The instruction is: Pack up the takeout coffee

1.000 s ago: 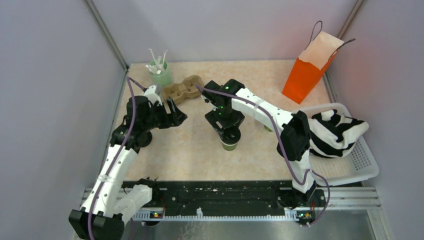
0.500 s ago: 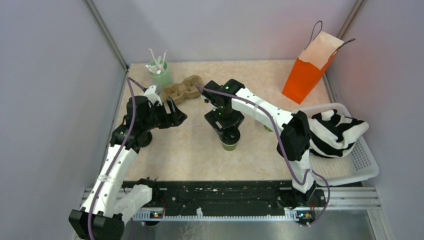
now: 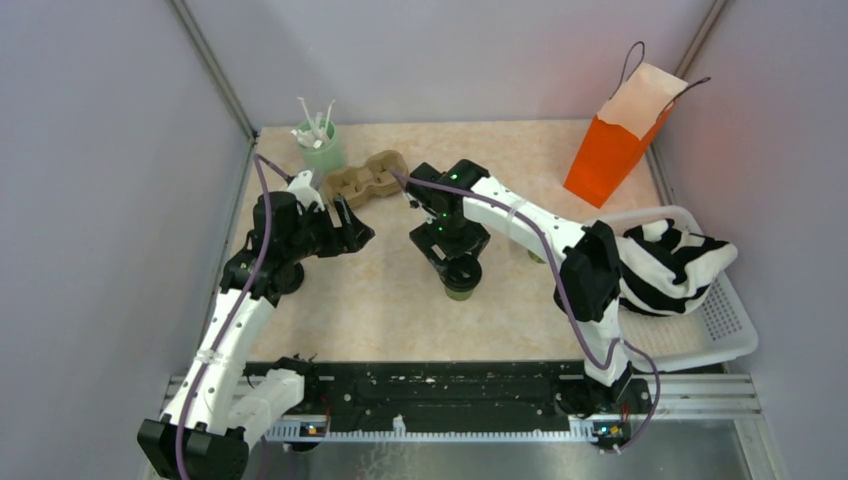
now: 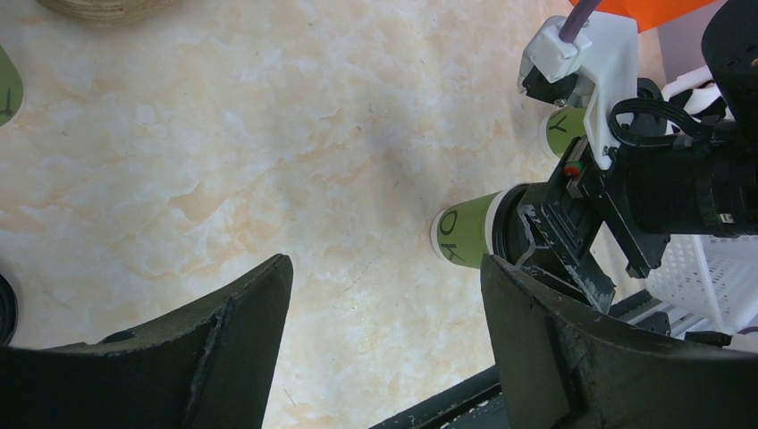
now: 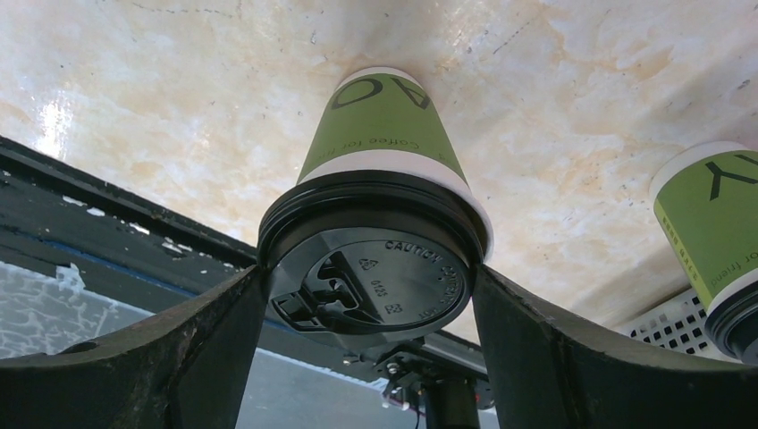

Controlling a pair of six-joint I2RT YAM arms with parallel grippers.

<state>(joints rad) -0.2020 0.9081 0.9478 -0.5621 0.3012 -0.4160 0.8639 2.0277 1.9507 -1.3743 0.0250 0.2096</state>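
Right hand (image 5: 368, 279) seems slightly wider around takeout coffee (image 5: 380, 134).

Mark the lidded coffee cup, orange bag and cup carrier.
takeout coffee (image 5: 371, 268): right wrist view, black lid.
orange bag (image 3: 608, 158): top view, front face.
cup carrier (image 3: 362, 180): top view, cardboard rim.

takeout coffee (image 5: 380, 134): olive-green and cream paper cup, black lid on, standing upright on marbled tabletop (image 5: 179, 71).
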